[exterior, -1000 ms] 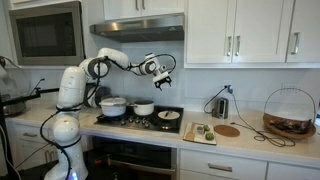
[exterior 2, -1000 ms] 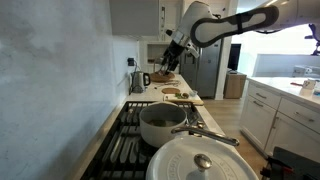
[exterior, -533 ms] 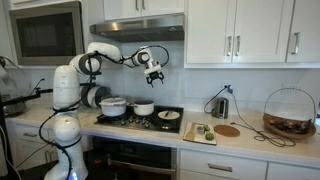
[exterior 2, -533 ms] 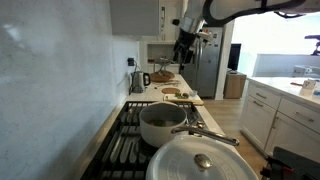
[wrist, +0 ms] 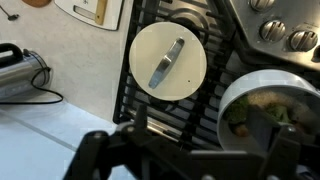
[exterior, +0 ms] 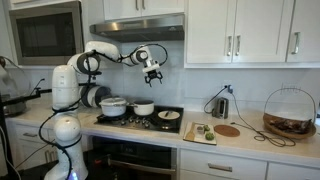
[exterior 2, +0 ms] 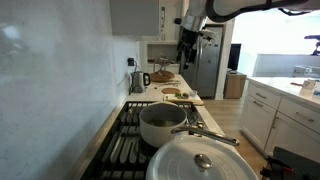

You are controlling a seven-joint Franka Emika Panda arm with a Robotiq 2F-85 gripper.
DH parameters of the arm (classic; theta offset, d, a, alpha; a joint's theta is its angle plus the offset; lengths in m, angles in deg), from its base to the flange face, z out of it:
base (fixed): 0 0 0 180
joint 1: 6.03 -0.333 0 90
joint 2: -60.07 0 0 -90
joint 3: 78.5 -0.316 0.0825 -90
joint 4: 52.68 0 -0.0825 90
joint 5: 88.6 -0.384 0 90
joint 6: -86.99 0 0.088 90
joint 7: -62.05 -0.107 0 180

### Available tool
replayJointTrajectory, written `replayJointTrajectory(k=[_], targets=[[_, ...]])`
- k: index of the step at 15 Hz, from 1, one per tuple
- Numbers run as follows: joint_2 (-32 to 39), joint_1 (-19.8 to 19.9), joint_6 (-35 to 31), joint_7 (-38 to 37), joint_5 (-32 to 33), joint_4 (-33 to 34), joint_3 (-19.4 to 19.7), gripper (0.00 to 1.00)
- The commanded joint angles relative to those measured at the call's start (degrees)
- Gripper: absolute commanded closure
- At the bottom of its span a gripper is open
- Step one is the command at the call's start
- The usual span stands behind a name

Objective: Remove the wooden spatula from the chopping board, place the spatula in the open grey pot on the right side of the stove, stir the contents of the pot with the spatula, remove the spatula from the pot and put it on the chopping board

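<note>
My gripper [exterior: 153, 74] hangs released, jaws spread wide with nothing between them. It is high over the stove [exterior: 130, 120] and under the lip of the range hood [exterior: 138, 28], apart from it. There is open air all round it in both exterior views. Tiled wall is behind, and the upper cabinets [exterior: 232, 30] are off at 3 o'clock, well apart.

Wrist view, looking down:
- The white round lid [wrist: 168, 62] with a metal handle sits mid-frame on the black grates, its whole rim showing.
- The grey pot [wrist: 224, 100] is at 4 o'clock from the lid, just beside it. It is uncovered, with greenish contents inside, and its far side is cut by the frame edge.
- The stove knobs [wrist: 285, 35] are at 2 o'clock.
- The chopping board [wrist: 70, 10] is at 11 o'clock on the desk [wrist: 40, 130], past the stove's side edge and mostly cut by the top of the frame.
- The wooden spatula [wrist: 100, 8] lies on that board, with only a short piece visible.
- The kettle [wrist: 18, 68] is at 9 o'clock, its cord trailing over the desk.

In an exterior view the grey pot sits between the white lidded pot [exterior: 113, 106] at its 9 o'clock and the lid at its 3 o'clock. The board lies just past the stove edge, near the desk's front edge. A round wooden trivet [exterior: 228, 130] is just beyond the board, and a wire basket [exterior: 290, 112] is farther at 3 o'clock.
</note>
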Motion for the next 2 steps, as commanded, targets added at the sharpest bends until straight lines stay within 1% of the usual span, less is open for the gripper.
replayJointTrajectory(k=[1,2], targets=[[0.1,-0.8,0.3,0.0,0.0,0.3,0.8,0.00],[0.1,-0.8,0.2,0.0,0.0,0.3,0.8,0.00]])
